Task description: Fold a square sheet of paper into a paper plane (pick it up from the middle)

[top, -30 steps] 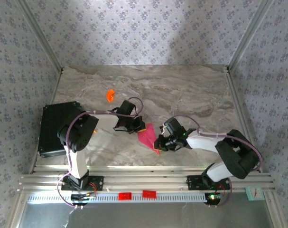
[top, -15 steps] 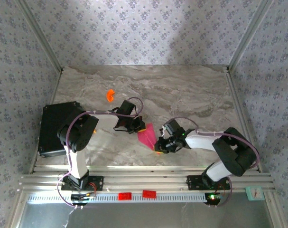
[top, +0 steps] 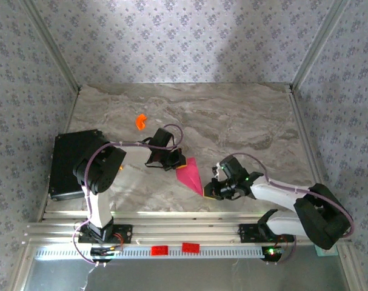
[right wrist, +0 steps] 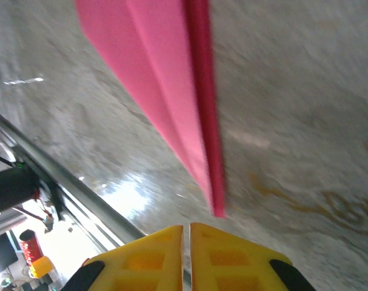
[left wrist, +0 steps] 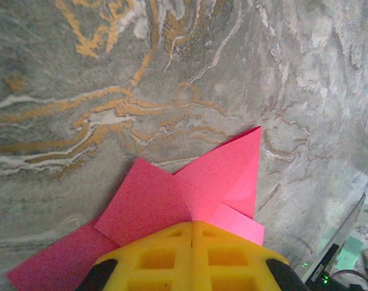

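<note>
L gripper point(top: 178, 162) is clamped shut on the far end of the pink plane point(top: 190, 174), yellow fingers point(left wrist: 165, 260) tight together over the folds. Plane lies on the table point(top: 244, 115) btwn the arms. R gripper point(top: 209, 192) is nearly closed w/ nothing in it, just off the pointed tip.

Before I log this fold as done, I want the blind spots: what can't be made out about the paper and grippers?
Left wrist: shut fingers of the left gripper cover the near part of the pink paper; pinching or only pressing, unclear.
Right wrist: blur smears the paper's layers above the right gripper; the frame edge cuts its wide end.
Top view: folds too small to count.
</note>
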